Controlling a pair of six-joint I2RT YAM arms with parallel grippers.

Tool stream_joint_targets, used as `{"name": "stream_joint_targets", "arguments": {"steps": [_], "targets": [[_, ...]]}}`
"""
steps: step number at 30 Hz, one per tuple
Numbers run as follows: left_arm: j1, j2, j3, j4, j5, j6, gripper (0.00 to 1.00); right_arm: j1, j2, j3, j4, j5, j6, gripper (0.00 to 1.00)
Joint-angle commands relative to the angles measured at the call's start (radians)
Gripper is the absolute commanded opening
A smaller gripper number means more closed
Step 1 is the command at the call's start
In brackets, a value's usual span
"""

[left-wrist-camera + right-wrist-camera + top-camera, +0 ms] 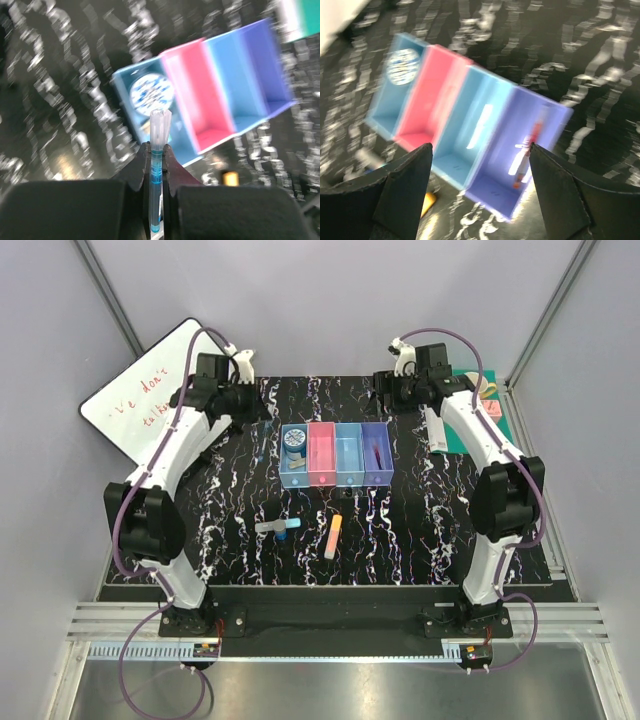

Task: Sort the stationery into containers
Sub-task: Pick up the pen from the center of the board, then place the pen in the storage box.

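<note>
Blue pen between left fingers, bins beyond

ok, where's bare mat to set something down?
Bare mat right of the orange bar, up to the right arm; a narrower strip between the grey marker and the left arm. Crowded right in front of the bins, where those two lie.

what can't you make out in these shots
- Whiteboard writing, top view: left arm covers its end.
- Green book, top view: partly under the right arm.
- Bottle label, both wrist views: motion blur.
- White streak in third bin, right wrist view: item or glare, too blurred.
</note>
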Motion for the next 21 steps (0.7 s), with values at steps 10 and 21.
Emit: {"name": "stream_joint_targets", "arguments": {"steps": [10,21], "targets": [[-0.126,0.090,0.193,0.265,0.219,-0.228,0.00,0.002,-0.118,0.042,-0.009,-0.003,-0.009,0.88],[-0.257,0.285,0.224,0.561,0.170,-0.453,0.00,-0.116,-0.154,0.014,0.028,0.293,0.054,0.88]]}}
